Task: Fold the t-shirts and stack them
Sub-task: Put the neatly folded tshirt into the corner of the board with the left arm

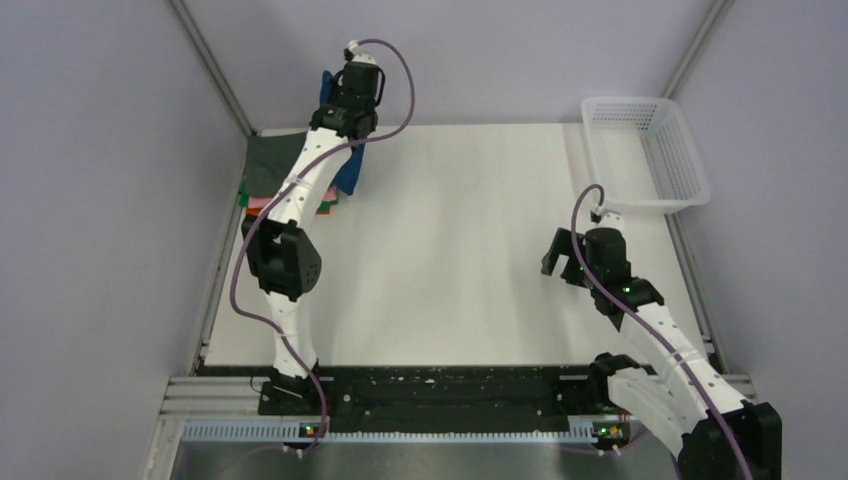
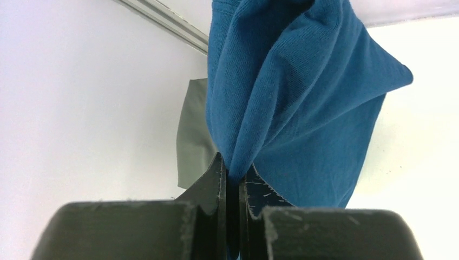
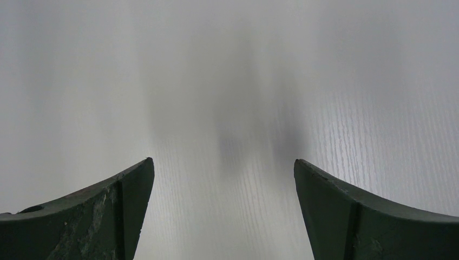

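Blue t-shirt (image 2: 303,108) is being pinched, bunched, between the almost closed jaws of the left gripper (image 2: 231,172), hanging by the folded stack (image 1: 268,180) at the far left of the table (image 1: 470,260). Right gripper (image 3: 222,179) is being held wide open, empty. Risk: cloth slipping out, or being dropped crumpled and disturbing the stack. The pinch is being shown best by the left wrist view; the stack's colours only from above.
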Motion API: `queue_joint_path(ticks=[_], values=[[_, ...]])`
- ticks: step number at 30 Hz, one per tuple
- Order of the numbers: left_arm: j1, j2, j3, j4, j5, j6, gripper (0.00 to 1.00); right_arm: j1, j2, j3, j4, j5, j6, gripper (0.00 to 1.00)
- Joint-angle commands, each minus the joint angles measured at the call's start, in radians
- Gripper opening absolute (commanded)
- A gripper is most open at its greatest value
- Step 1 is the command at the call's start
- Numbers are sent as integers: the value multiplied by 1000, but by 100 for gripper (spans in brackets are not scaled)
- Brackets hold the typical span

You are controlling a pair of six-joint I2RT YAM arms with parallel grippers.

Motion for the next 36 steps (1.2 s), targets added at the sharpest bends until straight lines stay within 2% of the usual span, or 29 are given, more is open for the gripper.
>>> queue_joint_path(ticks=[1,10,19,26,30,36], values=[[28,-82,56,10,-5,-12,0,3,2,39,32,-2,-18,99],[132,-97,60,0,76,-40,0,3,24,39,37,19,-8,99],[269,-40,44,27,156,-87,0,3,31,22,71,47,13,99],[295,9,-31,250,54,50,0,3,37,25,69,97,17,99],[307,45,-21,289,97,68,0,3,42,22,68,110,19,99],[315,112,-7,286,59,65,0,3,60,25,67,112,23,99]])
